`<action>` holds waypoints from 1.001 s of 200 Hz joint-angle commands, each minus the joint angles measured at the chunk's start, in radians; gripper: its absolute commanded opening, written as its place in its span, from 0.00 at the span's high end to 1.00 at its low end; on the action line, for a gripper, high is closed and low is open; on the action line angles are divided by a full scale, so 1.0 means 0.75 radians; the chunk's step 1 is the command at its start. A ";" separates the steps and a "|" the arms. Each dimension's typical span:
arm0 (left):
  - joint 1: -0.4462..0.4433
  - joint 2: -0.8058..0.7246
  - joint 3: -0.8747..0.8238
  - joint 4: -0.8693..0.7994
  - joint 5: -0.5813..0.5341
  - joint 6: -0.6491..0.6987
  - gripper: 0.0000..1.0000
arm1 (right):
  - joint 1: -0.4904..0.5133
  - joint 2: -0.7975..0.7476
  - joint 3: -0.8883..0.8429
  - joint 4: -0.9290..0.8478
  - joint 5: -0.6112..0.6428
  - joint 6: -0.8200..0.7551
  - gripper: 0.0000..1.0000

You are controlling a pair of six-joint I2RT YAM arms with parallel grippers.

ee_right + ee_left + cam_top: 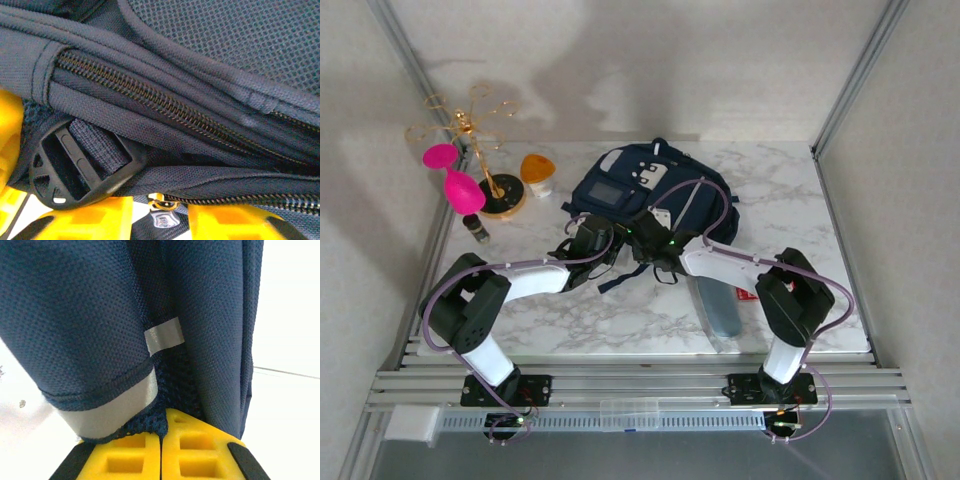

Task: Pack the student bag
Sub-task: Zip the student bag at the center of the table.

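Observation:
The student bag [672, 192], navy blue with a square front panel, lies at the back middle of the marble table. Both grippers meet at its near edge. My left gripper [592, 243] is shut, its yellow fingers [125, 455] pinching a fold of the bag's navy mesh fabric [167, 390] next to a grey reflective strip [163, 337]. My right gripper [159, 212] stands open against the bag's zipper seam. A small metal zipper pull [163, 220] sits between its yellow fingers [90, 220], touching neither. A black strap buckle [75, 167] lies just left of it.
A gold wire stand [480, 150] with pink pieces [460, 185], an orange-lidded cup [538, 172] and a small dark bottle [478, 230] stand at the back left. A grey-blue oblong item [720, 305] and a red-and-white item [746, 292] lie under the right arm.

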 commanded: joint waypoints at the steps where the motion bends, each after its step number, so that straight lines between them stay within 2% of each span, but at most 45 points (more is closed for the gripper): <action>1: -0.028 -0.059 0.050 0.038 0.038 0.020 1.00 | -0.020 -0.015 -0.012 -0.083 0.175 0.057 0.71; 28: -0.011 -0.073 0.046 0.024 0.022 0.036 1.00 | -0.033 -0.104 -0.086 -0.125 0.152 0.047 0.81; 42: -0.007 -0.076 0.049 0.019 0.019 0.049 1.00 | -0.054 -0.140 -0.112 -0.140 0.105 0.020 0.82; 56: -0.005 -0.074 0.055 0.018 0.023 0.057 1.00 | -0.056 -0.142 -0.132 -0.070 -0.009 -0.067 0.80; 79: -0.004 -0.074 0.062 0.016 0.022 0.061 1.00 | -0.039 -0.024 -0.039 -0.097 -0.083 -0.099 0.75; 120: -0.003 -0.071 0.064 0.017 0.033 0.061 1.00 | -0.045 0.030 -0.004 -0.036 -0.039 -0.185 0.71; 147: -0.003 -0.068 0.068 0.024 0.029 0.060 1.00 | -0.045 0.054 0.042 -0.058 -0.011 -0.261 0.78; 200: 0.075 -0.063 0.089 -0.035 -0.003 0.140 1.00 | -0.052 -0.083 -0.017 -0.183 -0.010 -0.312 0.97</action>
